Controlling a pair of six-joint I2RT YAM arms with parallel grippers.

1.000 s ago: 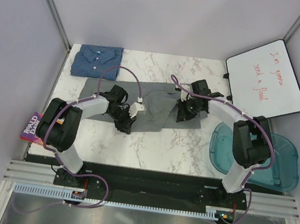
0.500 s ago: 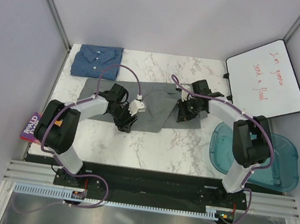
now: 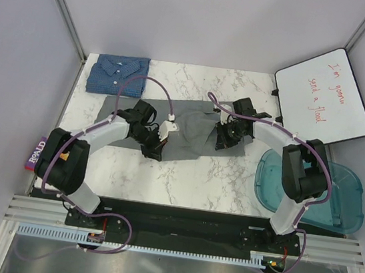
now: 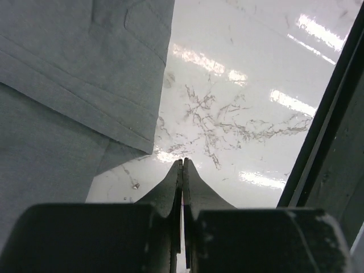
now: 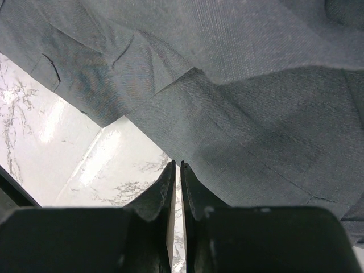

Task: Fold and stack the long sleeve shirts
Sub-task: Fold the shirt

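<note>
The plain grey long sleeve shirt (image 3: 190,127) lies spread and creased across the middle of the marble table (image 3: 224,179). The blue checked shirt (image 3: 116,74) sits folded at the back left corner. My left gripper (image 3: 154,147) is low at the grey shirt's front edge. In the left wrist view the left gripper (image 4: 182,161) is shut and empty over bare marble, the grey shirt (image 4: 74,85) just to its left. My right gripper (image 3: 224,140) is on the shirt's right part. Its jaws (image 5: 177,164) are shut to a thin slit at the hem of the grey shirt (image 5: 244,114), no cloth between them.
A colourful paperback (image 3: 34,151) hangs over the table's left front edge. A whiteboard (image 3: 326,95) with red writing leans at the back right. A teal plastic bin (image 3: 340,194) sits off the table's right side. Grey walls enclose the back and sides.
My left gripper's jaws have closed with nothing in them, and its wrist shifted slightly away from me. The grey shirt's front edge has bunched a little. The right arm has barely moved.
</note>
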